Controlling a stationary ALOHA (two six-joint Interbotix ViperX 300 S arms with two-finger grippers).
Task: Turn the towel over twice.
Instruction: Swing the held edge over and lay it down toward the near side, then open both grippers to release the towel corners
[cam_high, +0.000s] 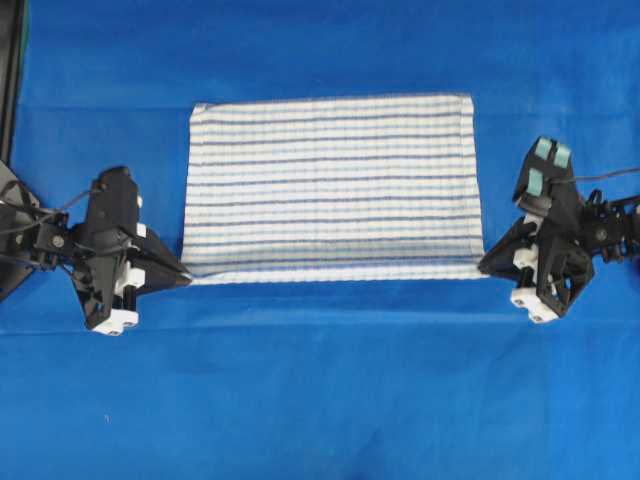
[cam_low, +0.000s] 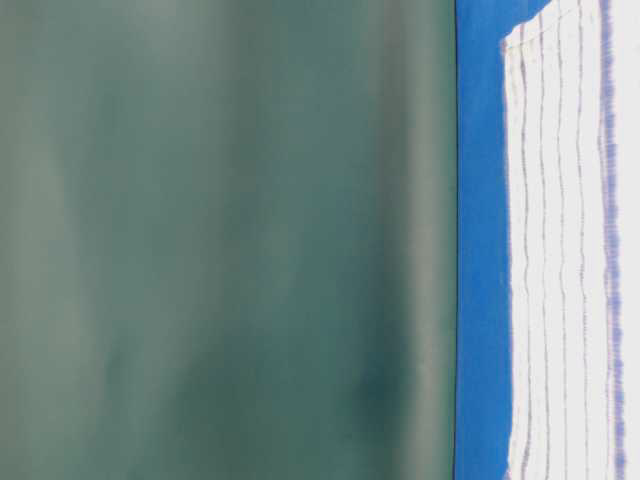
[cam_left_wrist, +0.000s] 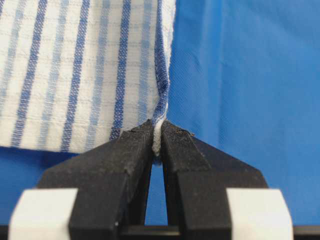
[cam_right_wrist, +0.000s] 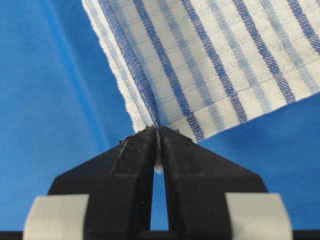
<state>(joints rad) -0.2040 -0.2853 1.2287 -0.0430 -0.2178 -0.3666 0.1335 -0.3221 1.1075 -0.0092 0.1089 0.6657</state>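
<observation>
**Ana:** Pinching, both of them. The left gripper (cam_left_wrist: 157, 131) has its jaws pressed together on a sliver of white hem, and the right gripper (cam_right_wrist: 157, 131) does the same on its side. Each holds one corner of the towel (cam_high: 330, 185).

**Ben:** Why the corners, and why both at once?

**Ana:** My guess is that a cloth this wide folds on itself if lifted from one point. With a corner in each gripper, the edge between them stretches into a straight line, as the overhead view shows, so the whole edge can be carried across in one sweep to flip the towel.

**Ben:** Where does the towel sit from there?

**Ana:** It runs away from both sets of fingertips, out ahead of them. Between the two grippers the pinched edge is drawn taut; beyond it the rest of the striped cloth spreads over the blue sheet (cam_high: 320, 380). In the left wrist view the pinched edge looks slightly raised and doubled, with blue sheet under and beside it.

**Ben:** And farther out?

**Ana:** Only blue sheet around the cloth, and a plain green backdrop (cam_low: 220, 240) in the table-level view.

**Ben:** Any writing or labels?

**Ana:** None that I can read. No tag on the towel, no logo on the grippers; just dark and light blue stripes with faint checks.
</observation>
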